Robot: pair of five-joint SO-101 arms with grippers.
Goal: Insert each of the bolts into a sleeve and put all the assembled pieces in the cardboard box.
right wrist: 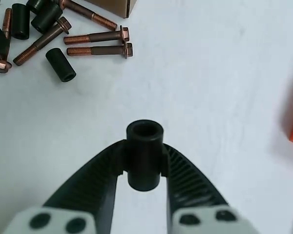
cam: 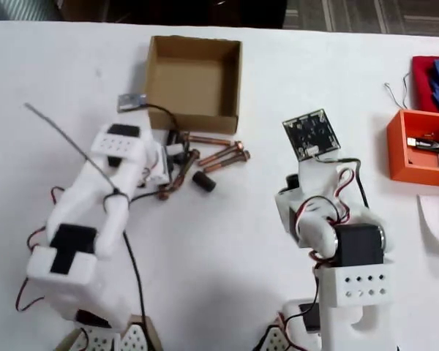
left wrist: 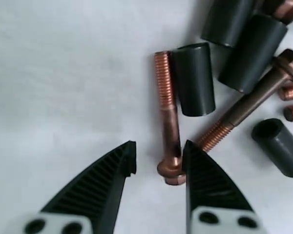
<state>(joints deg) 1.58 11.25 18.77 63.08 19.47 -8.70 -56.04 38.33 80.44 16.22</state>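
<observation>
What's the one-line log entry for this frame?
left gripper: open, straddling a bolt head | right gripper: shut on a sleeve | cardboard box: empty | spare bolts, spare sleeves: loose on table

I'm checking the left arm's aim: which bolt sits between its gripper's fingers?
The bolt whose flanged head lies within the open left gripper, its shaft alongside a black sleeve. The other bolts lie farther off.

Sleeve (left wrist: 227, 19) cropped @ edge, orange bin (cam: 417, 170) also
</observation>
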